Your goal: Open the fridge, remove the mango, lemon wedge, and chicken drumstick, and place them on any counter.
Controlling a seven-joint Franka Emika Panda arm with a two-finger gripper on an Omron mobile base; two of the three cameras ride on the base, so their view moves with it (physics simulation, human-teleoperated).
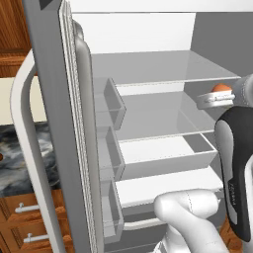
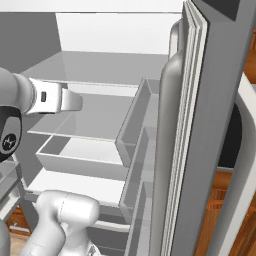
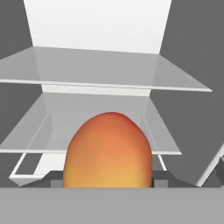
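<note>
- The gripper [image 3: 108, 183] was clamped on the mango [image 3: 108, 151], one finger at each flank, low on the fruit.
- The mango [image 1: 221, 88] was in the jaws, in front of the open fridge's shelves.
- It looked light, firm, smooth-skinned and rounded, so likely slippery; gripping across its widest part seemed safest.
- Skin graded orange to yellow, with a red blush on top.
- Shelves were clear and glassy; walls were matte grey, with a white back.
</note>
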